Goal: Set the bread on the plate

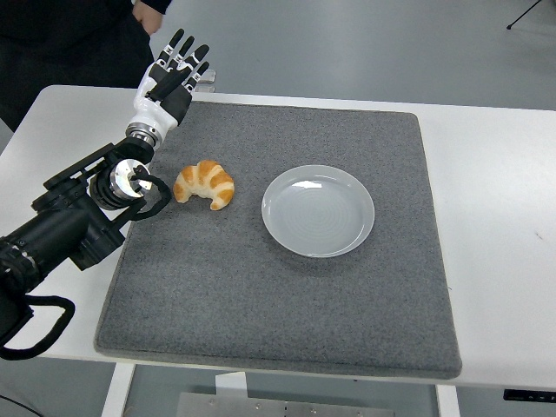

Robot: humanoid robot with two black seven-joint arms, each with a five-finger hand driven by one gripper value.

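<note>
The left robot hand (172, 76) is open. Its fingers (184, 50) are stretched out straight and a little spread, pointing away from the robot, and they hold nothing. The robot hand is over the far left corner of the grey mat (278, 287) and touches neither the bread nor the plate. Its black arm (69, 226) comes in from the left side and crosses the left edge of the mat. The right robot hand is not in view.

The bread (205, 183) is a golden croissant. It lies on the mat, on its left part, just beside the wrist of the arm but not touching the fingers. The plate (318, 210) is white and round and stands on the mat, near the middle, to the right of the bread. A clear strip of mat lies between the two. The plate has nothing in it.

The mat covers most of the white bench (495, 234). Beyond the far left corner of the mat, a person (78, 43) in dark clothes stands behind the bench.
</note>
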